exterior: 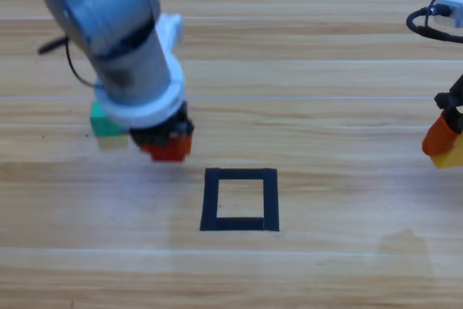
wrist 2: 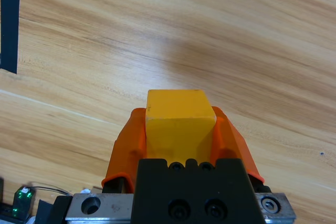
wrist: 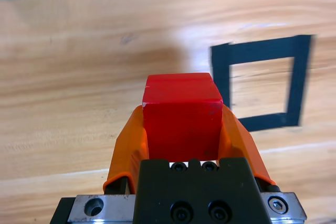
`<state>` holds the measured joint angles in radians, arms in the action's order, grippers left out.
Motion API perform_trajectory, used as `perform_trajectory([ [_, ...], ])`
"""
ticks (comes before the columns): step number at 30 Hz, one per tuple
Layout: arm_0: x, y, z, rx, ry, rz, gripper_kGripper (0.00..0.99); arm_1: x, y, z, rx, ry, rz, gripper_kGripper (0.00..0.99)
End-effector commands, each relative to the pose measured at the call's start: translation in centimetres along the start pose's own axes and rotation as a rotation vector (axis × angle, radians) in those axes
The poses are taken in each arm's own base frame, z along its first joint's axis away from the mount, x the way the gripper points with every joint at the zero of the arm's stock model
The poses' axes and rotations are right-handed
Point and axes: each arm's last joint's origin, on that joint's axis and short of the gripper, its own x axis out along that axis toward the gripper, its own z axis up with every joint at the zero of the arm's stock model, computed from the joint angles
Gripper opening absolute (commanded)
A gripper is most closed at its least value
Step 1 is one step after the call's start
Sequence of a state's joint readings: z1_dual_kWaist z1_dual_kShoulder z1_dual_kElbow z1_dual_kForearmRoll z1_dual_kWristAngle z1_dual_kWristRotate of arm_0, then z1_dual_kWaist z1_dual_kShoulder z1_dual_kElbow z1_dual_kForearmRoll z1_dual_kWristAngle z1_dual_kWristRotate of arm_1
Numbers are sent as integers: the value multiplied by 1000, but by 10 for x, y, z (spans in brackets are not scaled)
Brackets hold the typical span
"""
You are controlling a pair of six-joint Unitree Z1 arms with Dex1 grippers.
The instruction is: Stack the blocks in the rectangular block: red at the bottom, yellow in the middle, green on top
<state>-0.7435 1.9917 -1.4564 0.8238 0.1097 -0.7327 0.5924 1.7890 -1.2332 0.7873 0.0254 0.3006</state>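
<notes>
**Carrying the red cube toward the taped rectangle: hazards and surroundings**

Holding the red cube (wrist: pixel 181 116) clamped between its two orange jaws, the left claw (exterior: pixel 168 144) sits up and to the left of the black tape rectangle (exterior: pixel 240 200), near it but not over it. The rectangle's interior shows bare wood; no cube is placed yet.

Hazards, as judged from this position:
- Misplacement. The outline is only slightly wider than one cube. A release off-centre or with the cube rotated would leave an edge on the tape and give the yellow cube a poor base.
- Tilted release. If the cube is let go before it lies flat on the tabletop (exterior: pixel 325 106), it may tip or roll out of the outline.
- Collision. The green cube (exterior: pixel 105 122) rests on the tabletop just behind the left arm, partly hidden by it; a backward sweep could knock it.

Surroundings: the right claw (exterior: pixel 443 146) waits at the right edge, well apart from the rectangle, gripping the yellow cube (wrist 2: pixel 178 124). Nothing lies between the left claw and the outline.
</notes>
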Motion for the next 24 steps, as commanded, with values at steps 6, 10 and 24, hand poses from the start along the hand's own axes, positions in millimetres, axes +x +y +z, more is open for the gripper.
perform_trajectory([
  [6,8,-48,-25,301,46,-99,35,8,-7,-2,52,-15,-38,339],
  [10,21,-67,-31,339,68,-95,37,15,-6,1,51,4,-38,339],
  [24,59,-127,-21,100,101,134,41,24,-4,6,28,31,-19,339],
])
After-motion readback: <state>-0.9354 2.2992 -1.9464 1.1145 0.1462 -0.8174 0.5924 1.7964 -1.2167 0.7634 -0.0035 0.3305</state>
